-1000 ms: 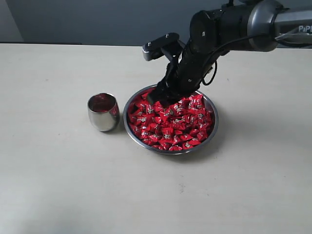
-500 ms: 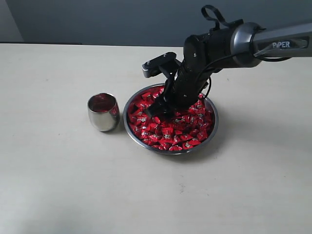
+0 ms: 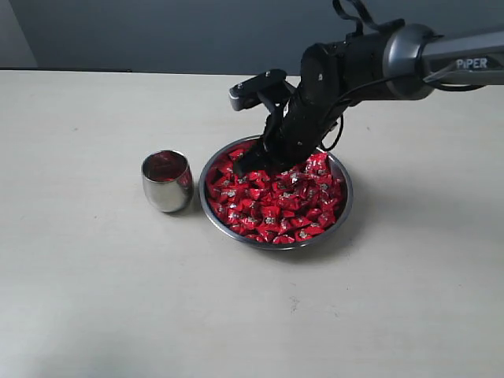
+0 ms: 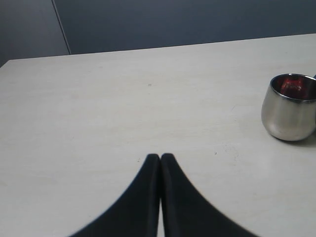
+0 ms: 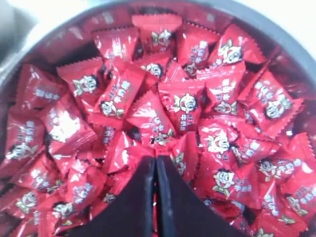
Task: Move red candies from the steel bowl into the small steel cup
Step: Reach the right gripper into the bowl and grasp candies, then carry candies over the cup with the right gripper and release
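Observation:
The steel bowl (image 3: 276,246) sits mid-table, heaped with red candies (image 3: 277,203). The small steel cup (image 3: 167,183) stands upright just left of it, apart from the rim, and something red shows inside it (image 4: 291,85). My right gripper (image 3: 250,166) hangs over the bowl's far-left part, just above the pile. In the right wrist view its fingers are shut (image 5: 156,158), with the crimped edge of one red candy (image 5: 159,146) pinched at the tips above the other candies (image 5: 185,106). My left gripper (image 4: 160,156) is shut and empty over bare table, with the cup (image 4: 289,116) some way off.
The pale tabletop (image 3: 102,299) spreads wide around the bowl and cup. A dark wall (image 3: 157,31) runs behind the table's far edge. The right arm (image 3: 370,59) reaches in from the upper right. The left arm is outside the exterior view.
The right gripper dipped into the candies with its jaws open, then shut and rose a little toward the bowl's far-left side. Cup, bowl and left gripper have not moved.

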Robot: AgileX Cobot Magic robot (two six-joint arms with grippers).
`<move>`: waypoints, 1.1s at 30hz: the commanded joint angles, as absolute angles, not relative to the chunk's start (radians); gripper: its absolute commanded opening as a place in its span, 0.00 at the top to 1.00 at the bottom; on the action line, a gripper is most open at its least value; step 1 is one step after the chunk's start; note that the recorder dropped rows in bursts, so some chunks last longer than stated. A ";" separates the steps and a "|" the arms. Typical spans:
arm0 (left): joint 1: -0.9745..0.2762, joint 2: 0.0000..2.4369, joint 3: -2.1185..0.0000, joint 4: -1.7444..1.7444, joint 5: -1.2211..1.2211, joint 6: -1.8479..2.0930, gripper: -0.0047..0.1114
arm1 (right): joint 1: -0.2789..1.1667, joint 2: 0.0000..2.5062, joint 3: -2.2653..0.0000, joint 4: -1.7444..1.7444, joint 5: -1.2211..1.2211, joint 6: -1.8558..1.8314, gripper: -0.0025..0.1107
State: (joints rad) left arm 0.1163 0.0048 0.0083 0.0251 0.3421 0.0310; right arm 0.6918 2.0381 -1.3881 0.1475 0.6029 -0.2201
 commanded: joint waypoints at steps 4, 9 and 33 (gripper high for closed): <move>0.108 0.000 0.000 0.027 0.337 0.029 0.96 | 0.699 1.918 -1.392 0.318 0.590 -0.283 0.98; 0.108 0.000 0.000 0.027 0.337 0.029 0.96 | 0.798 1.917 -1.392 0.535 0.467 -0.499 0.98; 0.108 0.000 0.000 0.027 0.337 0.029 0.96 | 0.881 2.103 -1.555 0.479 0.440 -0.498 0.97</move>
